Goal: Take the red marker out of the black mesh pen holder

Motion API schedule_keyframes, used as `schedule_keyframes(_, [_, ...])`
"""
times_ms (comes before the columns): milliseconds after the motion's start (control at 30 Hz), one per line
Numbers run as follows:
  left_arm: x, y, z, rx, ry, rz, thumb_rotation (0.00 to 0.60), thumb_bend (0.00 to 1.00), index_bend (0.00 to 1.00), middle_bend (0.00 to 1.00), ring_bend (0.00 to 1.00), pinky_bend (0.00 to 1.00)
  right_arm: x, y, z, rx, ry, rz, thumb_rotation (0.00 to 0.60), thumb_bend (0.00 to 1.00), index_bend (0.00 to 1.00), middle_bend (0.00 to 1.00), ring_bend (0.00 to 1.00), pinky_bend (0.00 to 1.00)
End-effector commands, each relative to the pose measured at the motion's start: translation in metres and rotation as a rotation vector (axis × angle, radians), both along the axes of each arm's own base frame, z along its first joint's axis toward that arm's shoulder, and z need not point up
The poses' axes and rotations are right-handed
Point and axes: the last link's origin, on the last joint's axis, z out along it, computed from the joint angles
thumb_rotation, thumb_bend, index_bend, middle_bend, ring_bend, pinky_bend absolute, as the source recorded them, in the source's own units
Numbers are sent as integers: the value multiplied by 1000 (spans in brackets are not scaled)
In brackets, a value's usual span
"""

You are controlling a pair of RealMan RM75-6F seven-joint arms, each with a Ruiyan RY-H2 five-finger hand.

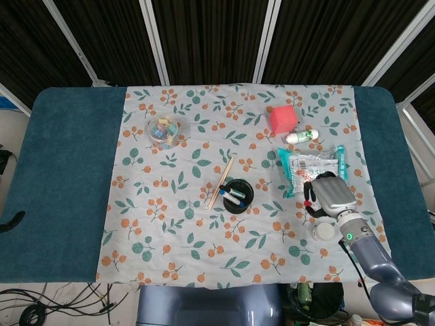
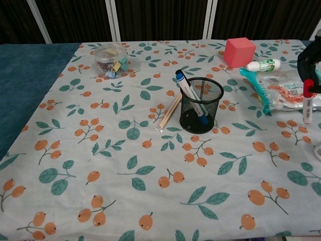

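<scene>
The red marker point(image 2: 307, 103) was already out of the pen holder point(image 2: 200, 104) — pinched upright in the right hand point(image 1: 329, 196) near the table's right edge, only setting-down left.
</scene>
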Motion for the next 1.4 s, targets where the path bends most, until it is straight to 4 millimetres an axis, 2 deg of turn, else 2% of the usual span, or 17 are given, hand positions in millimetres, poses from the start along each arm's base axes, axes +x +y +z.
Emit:
schedule_keyframes(33, [0,0,0,0,0,0,600,181,80,0,0,0,-2,-1,-1,-9,66,11,600,570,635,569,288,181])
schedule_keyframes(333, [1,0,0,-1,1,-2,600,181,80,0,0,0,-9,-2,-9,-29,167,29,600,570,635,562,287,181])
schedule_keyframes(533, [1,-1,1,4,-2,-2,600,181,80,0,0,0,-8,-1,-20,-29,177,34,600,547,616,530,286,181])
schedule_keyframes(700, [1,-1,0,0,-5,0,600,181,80,0,0,0,0,-3,-24,-30,133,46,600,403,432,416,234,181])
schedule_keyframes(800, [2,-1,0,0,-5,-1,600,181,80,0,0,0,5,-2,-27,-14,95,49,600,188,250,268,172,181])
schedule_keyframes(867, [1,-1,0,0,-5,0,600,181,80,0,0,0,7,-1,-29,17,99,52,600,37,113,121,119,181])
schedule_keyframes(967, [1,-1,0,0,-4,1,600,182,80,0,0,0,11,-2,-30,21,110,75,600,0,8,20,93,180])
schedule_keyframes(1067, [0,0,0,-1,-4,3,600,181,80,0,0,0,17,-2,-30,5,69,77,600,0,0,5,90,181])
schedule_keyframes(1167, [0,0,1,0,-3,2,600,181,80,0,0,0,23,-3,-21,-50,3,96,600,0,0,8,90,181])
schedule_keyframes(1267, [-1,0,1,0,0,3,600,181,80,0,0,0,26,-1,-2,-156,-91,126,600,0,0,20,91,180])
schedule_keyframes(1400, [-1,0,1,-2,2,2,600,181,80,0,0,0,22,15,25,-293,-225,159,600,0,4,47,95,180])
